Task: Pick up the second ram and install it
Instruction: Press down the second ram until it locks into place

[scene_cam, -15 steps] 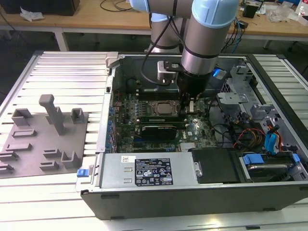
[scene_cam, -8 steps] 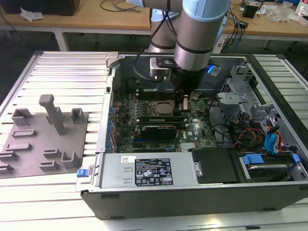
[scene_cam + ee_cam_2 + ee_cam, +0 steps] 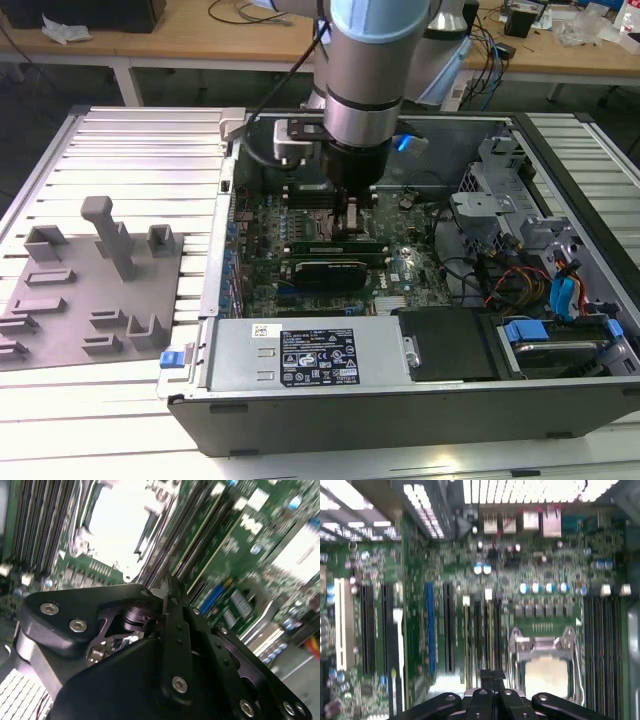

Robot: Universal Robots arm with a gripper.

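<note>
The arm (image 3: 365,70) reached straight down into the open computer case (image 3: 420,390), with its gripper (image 3: 352,215) low over the motherboard (image 3: 400,265), just at the 6 o'clock side of the CPU socket (image 3: 312,200) in the exterior view. In the first wrist view the gripper's fingers (image 3: 492,680) stood pressed close together, with no gap visible between them, above the memory slots (image 3: 482,635) beside the socket (image 3: 545,655); whether they pinched anything could not be told. In the second wrist view the fingers (image 3: 175,595) likewise met in a narrow point over the slots (image 3: 200,535). A long green stick, the second ram (image 3: 330,246), lay seated along a slot directly at 6 o'clock of the gripper in the exterior view, with a black expansion card (image 3: 325,272) just beyond it toward 6 o'clock. The grey holder tray (image 3: 90,290) sat well apart at 9 o'clock of the case, on the slatted metal table (image 3: 140,150).
</note>
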